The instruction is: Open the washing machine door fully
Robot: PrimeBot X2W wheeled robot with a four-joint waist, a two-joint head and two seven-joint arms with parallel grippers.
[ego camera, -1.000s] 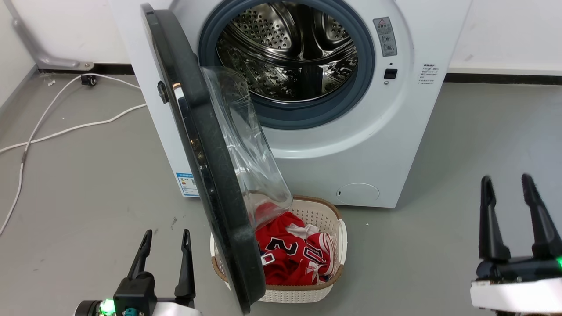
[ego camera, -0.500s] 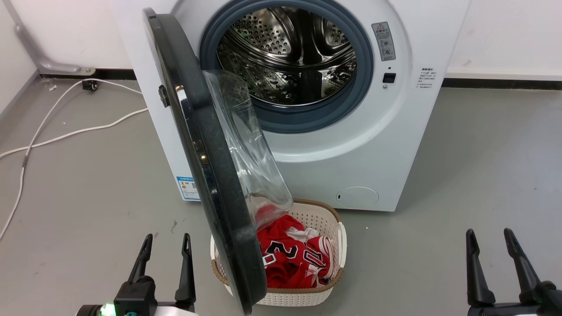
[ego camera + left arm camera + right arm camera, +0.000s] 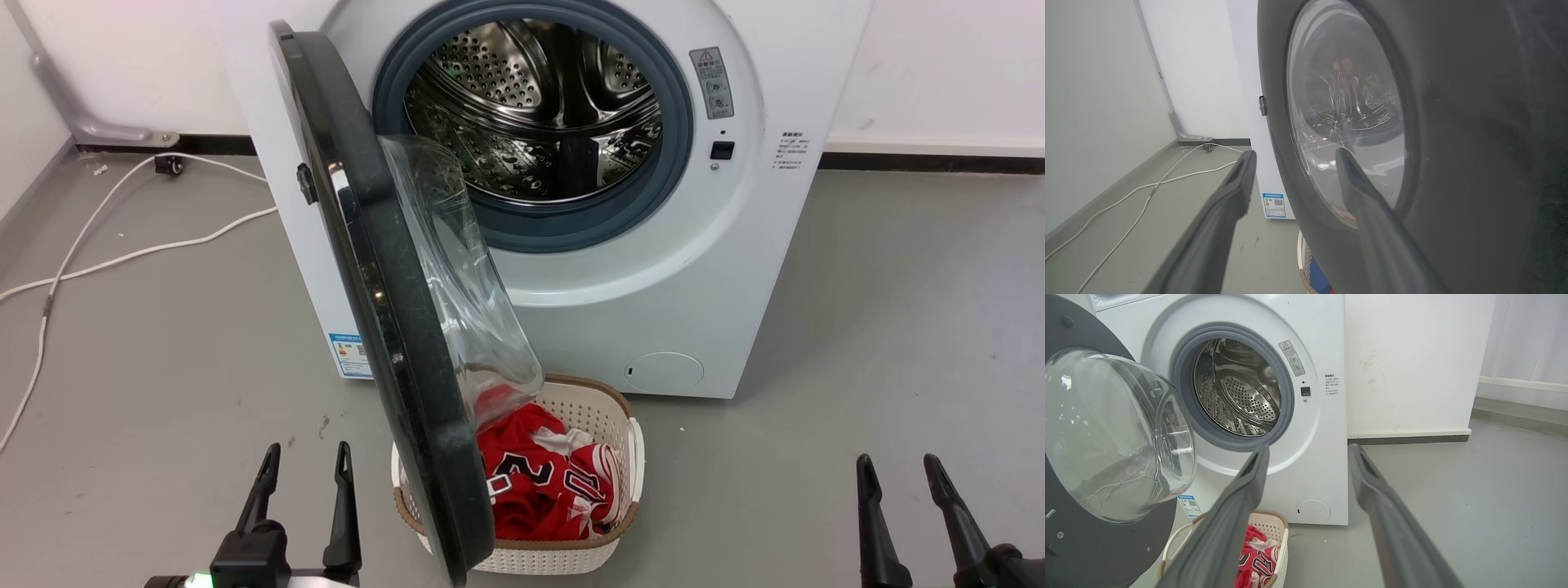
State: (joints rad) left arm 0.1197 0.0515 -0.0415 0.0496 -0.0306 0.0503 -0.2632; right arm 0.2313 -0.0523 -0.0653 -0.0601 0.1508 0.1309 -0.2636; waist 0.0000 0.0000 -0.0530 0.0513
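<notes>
Washing machine door [image 3: 400, 327], the only one, stands swung out edge-on at the left side of the single white washing machine [image 3: 653, 269]. Its glass bowl hangs over one woven basket [image 3: 600, 407] that holds a red jersey [image 3: 539, 482]. There are two tools: the left tool [image 3: 309, 447] sits low beside the door's outer face and the right tool [image 3: 896, 459] is well apart from it. Both are spread wide and grip nothing. Two white cable strands [image 3: 163, 247] lie on the floor.

White washing machine [image 3: 653, 310]; glossy black washing machine door [image 3: 392, 343]; red jersey [image 3: 539, 490]; white perforated basket [image 3: 604, 408]; grey floor [image 3: 163, 367].
</notes>
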